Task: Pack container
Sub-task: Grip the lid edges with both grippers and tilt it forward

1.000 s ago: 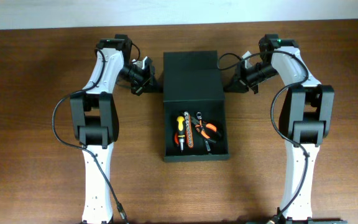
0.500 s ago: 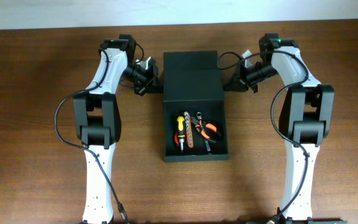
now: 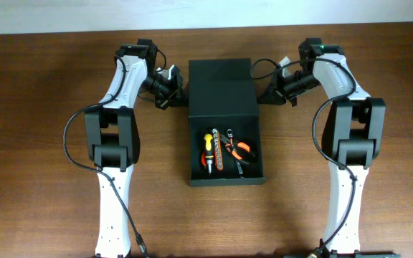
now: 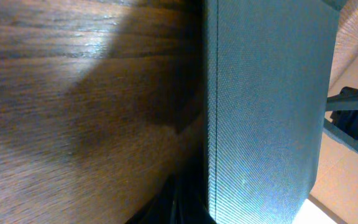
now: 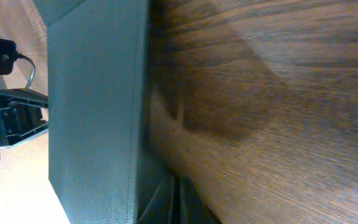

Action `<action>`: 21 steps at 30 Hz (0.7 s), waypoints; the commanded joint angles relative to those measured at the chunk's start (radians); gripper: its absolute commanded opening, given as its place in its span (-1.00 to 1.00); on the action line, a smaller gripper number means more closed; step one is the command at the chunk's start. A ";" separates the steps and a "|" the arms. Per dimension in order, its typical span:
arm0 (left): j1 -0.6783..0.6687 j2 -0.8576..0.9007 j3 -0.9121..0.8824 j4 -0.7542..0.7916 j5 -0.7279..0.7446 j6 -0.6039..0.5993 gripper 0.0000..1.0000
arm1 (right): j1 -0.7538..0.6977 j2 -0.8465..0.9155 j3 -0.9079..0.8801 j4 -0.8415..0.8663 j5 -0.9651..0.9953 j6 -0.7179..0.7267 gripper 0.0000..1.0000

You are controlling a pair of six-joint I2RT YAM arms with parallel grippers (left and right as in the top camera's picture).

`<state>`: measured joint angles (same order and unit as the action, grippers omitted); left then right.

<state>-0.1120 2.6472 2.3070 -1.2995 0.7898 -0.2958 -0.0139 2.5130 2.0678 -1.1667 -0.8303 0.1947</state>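
Note:
The container is a matte black box in the middle of the table. Its flap lid lies open toward the far side. Inside the tray lie a yellow-handled screwdriver, a strip of bits and orange-handled pliers. My left gripper is low on the table against the lid's left edge. In the left wrist view its fingers are pressed together beside the lid. My right gripper is against the lid's right edge, its fingers also together beside the lid.
The brown wooden table surrounds the box. Both arms reach in from the front, their bases at the near edge on the left and right. A pale wall strip runs along the far edge.
My left gripper has shifted slightly right, closer to the lid's left edge. The right arm and the box have not visibly moved.

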 commanded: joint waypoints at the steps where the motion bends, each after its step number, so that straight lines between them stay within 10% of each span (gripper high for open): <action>1: 0.002 0.006 -0.003 0.001 0.019 -0.007 -0.96 | 0.016 0.014 -0.004 0.004 -0.042 0.002 -0.92; 21: 0.002 0.006 -0.003 0.021 0.040 -0.002 -0.96 | 0.034 0.014 -0.004 0.017 -0.048 0.019 -0.93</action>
<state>-0.1120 2.6472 2.3070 -1.2907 0.7956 -0.2958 0.0048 2.5130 2.0678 -1.1606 -0.8444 0.2131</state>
